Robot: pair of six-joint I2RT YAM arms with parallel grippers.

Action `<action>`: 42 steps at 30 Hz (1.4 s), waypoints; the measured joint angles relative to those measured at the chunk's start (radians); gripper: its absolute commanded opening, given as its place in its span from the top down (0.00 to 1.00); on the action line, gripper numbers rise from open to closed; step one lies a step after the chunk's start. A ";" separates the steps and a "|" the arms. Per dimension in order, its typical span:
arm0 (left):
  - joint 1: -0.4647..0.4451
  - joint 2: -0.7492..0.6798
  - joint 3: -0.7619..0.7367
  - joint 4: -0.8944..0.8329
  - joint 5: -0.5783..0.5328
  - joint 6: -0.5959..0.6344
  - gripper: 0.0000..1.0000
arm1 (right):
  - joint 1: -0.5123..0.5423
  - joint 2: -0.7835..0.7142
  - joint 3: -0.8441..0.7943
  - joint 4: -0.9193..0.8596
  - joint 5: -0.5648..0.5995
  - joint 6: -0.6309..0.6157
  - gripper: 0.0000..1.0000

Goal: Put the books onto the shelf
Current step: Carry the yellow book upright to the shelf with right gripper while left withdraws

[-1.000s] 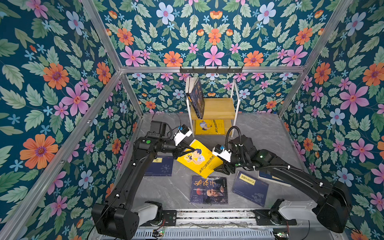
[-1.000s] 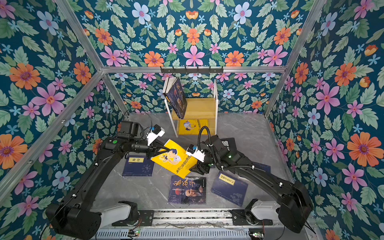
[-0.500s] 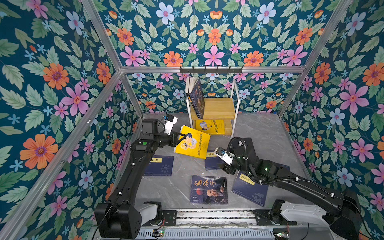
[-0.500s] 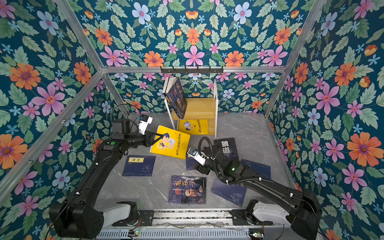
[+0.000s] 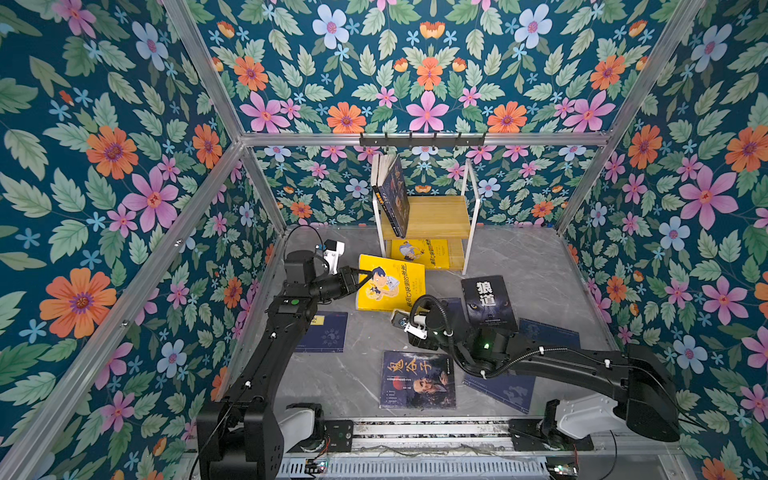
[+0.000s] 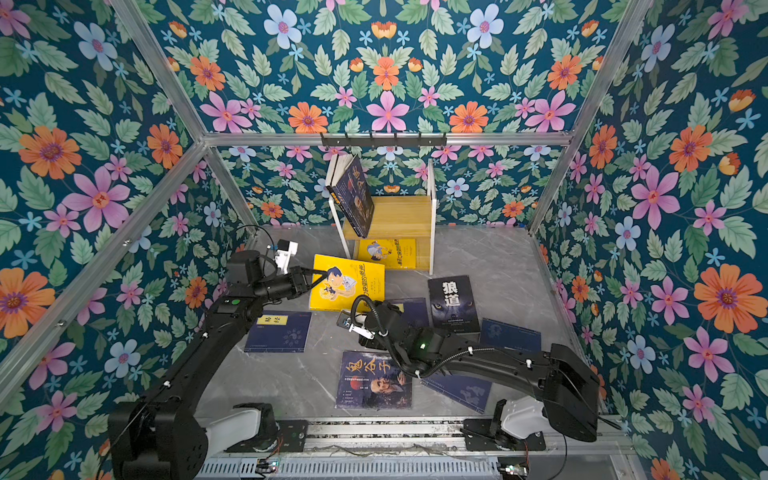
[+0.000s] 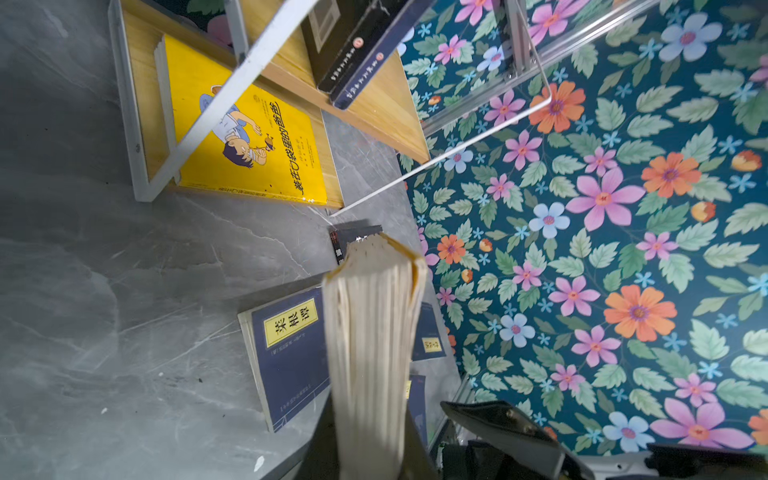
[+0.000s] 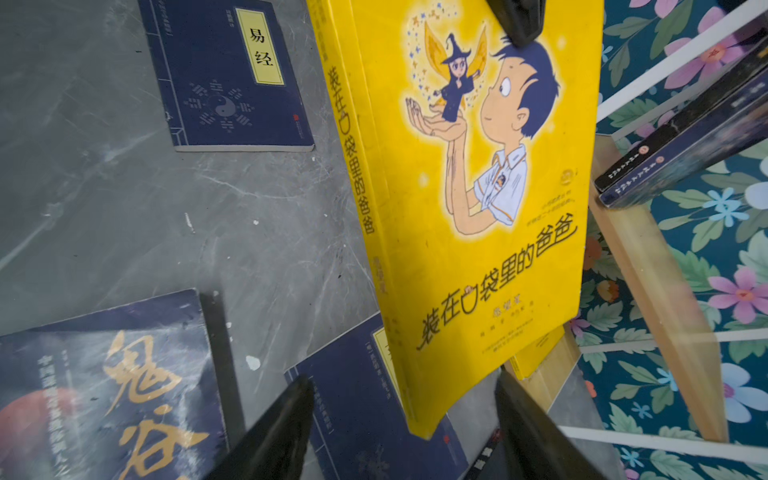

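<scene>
Several books lie flat on the grey table (image 5: 532, 266). Nearest is the old-man's-face book (image 5: 417, 380), with a navy book (image 5: 326, 332) apart on its left. Just beyond, the right gripper (image 8: 401, 384) hovers empty, jaws spread wide, near a corner of the yellow book (image 5: 395, 286). The left gripper (image 5: 363, 279) is clamped on that book's edge, holding it tilted off the table before the shelf (image 5: 436, 212). Farthest, a second yellow book (image 5: 419, 251) lies on the lower board and two dark books (image 5: 392, 195) lean on the upper.

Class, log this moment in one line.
left gripper: shut on yellow book, off table | right gripper: open, empty | shelf: two dark books top, second yellow book bottom
</scene>
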 measured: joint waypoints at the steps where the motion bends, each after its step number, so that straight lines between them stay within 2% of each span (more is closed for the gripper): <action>1: 0.003 -0.002 -0.017 0.031 -0.002 -0.031 1.00 | 0.009 0.020 0.006 0.014 0.020 -0.016 0.31; 6: 0.021 -0.012 -0.093 0.159 -0.011 -0.201 1.00 | 0.028 0.134 0.055 0.124 0.133 -0.093 0.31; 13: 0.026 -0.024 -0.114 0.233 -0.010 -0.280 1.00 | 0.026 0.293 0.103 0.319 0.248 -0.212 0.32; 16: 0.026 -0.026 -0.121 0.237 -0.011 -0.293 1.00 | 0.018 0.333 0.127 0.367 0.262 -0.241 0.44; 22: 0.021 -0.031 -0.121 0.244 -0.029 -0.292 1.00 | -0.003 0.356 0.153 0.445 0.270 -0.277 0.80; 24: 0.019 -0.032 -0.121 0.244 -0.039 -0.286 0.88 | -0.008 0.357 0.156 0.453 0.270 -0.296 1.00; 26: 0.015 -0.032 -0.118 0.244 -0.045 -0.270 0.67 | -0.009 0.357 0.151 0.449 0.264 -0.309 1.00; 28: 0.014 -0.032 -0.116 0.243 -0.043 -0.269 0.50 | -0.010 0.349 0.140 0.462 0.262 -0.304 1.00; 29: 0.014 -0.034 -0.113 0.243 -0.037 -0.264 0.45 | -0.011 0.341 0.130 0.468 0.262 -0.286 1.00; 34: 0.035 -0.042 -0.087 0.244 -0.006 -0.221 0.28 | -0.018 0.282 0.057 0.470 0.269 -0.250 1.00; 39: 0.073 -0.045 -0.065 0.243 -0.006 -0.159 0.03 | -0.017 0.157 -0.027 0.417 0.249 -0.174 1.00; 42: 0.089 -0.048 -0.032 0.202 -0.018 -0.085 0.00 | -0.020 0.088 -0.067 0.385 0.226 -0.115 1.00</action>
